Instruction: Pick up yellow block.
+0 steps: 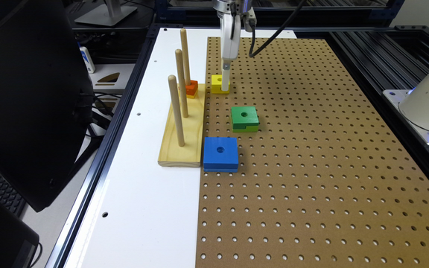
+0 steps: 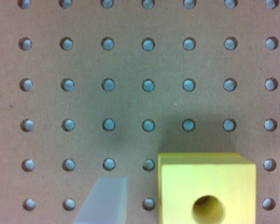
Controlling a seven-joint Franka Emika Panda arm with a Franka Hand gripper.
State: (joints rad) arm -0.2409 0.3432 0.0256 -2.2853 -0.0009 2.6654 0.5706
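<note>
The yellow block (image 1: 216, 84) lies on the brown pegboard (image 1: 311, 167), just off the far end of the wooden peg base. It is a small cube with a round centre hole. My gripper (image 1: 225, 88) is lowered straight down onto it. In the wrist view the yellow block (image 2: 186, 175) sits between two pale fingers (image 2: 105, 200), closer to the finger at the picture's edge and with a clear gap to the other. The gripper (image 2: 194, 200) is open around the block and touches it on neither side that I can see.
A pale wooden base (image 1: 184, 126) with three upright pegs lies on the white strip, an orange block (image 1: 191, 88) on its far peg. A green block (image 1: 244, 118) and a blue block (image 1: 220, 153) rest nearer on the pegboard. A black monitor (image 1: 28, 96) stands at the exterior view's left.
</note>
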